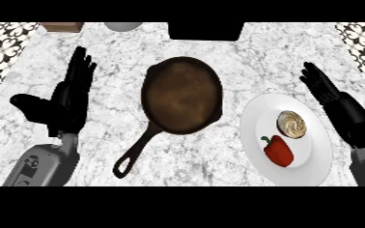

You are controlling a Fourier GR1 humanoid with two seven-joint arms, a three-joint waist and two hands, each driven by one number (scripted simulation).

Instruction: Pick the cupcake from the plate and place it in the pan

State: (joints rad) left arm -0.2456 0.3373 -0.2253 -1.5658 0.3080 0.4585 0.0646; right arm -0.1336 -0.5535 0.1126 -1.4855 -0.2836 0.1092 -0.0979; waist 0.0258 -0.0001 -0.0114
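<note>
- On the marble counter, my right hand hangs with fingers straight and holding nothing, just beside the white plate; my left hand rests open, fingers up, well apart from the work.
- The cupcake sits on the plate just inside my right fingertips, frosting up; it looks round from above, with no long axis I can name.
- A red pepper lies just beside it. Judged risk: closing fingers could nudge the pepper or tip the cupcake.
- The pan waits between my hands, handle angled back toward me.
</note>
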